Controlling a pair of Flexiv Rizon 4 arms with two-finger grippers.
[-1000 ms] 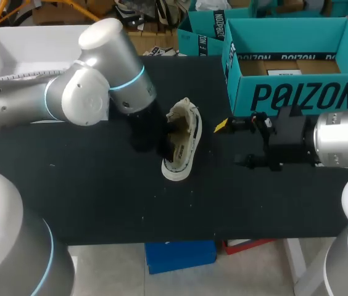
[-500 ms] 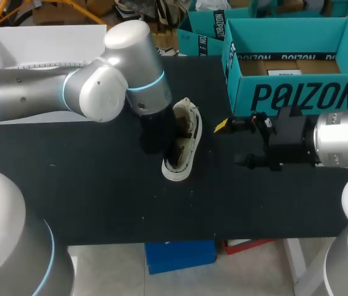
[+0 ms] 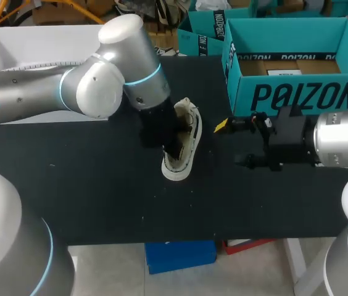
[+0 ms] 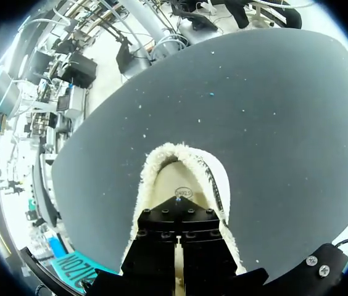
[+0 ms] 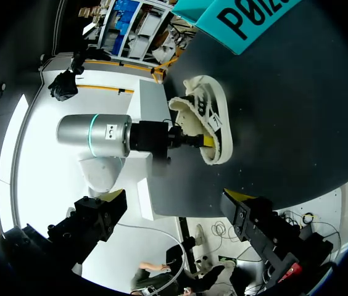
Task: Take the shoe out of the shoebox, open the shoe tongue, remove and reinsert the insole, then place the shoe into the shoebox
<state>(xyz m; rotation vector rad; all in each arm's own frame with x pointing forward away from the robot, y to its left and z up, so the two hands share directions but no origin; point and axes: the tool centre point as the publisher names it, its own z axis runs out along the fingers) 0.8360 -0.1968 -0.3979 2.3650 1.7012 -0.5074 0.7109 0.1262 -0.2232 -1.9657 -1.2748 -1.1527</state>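
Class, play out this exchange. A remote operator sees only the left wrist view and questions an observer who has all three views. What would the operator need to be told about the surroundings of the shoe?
Operator: I see only the left claw down in the opening of the shoe. Where is the right claw?
Observer: The right claw is open and holds nothing. It is beside the shoe, on the side toward the shoebox, and apart from the shoe.
Operator: Is the shoebox ready to take the shoe?
Observer: It looks so. It stands open at the far right of the table, with no lid on it and no shoe showing inside.
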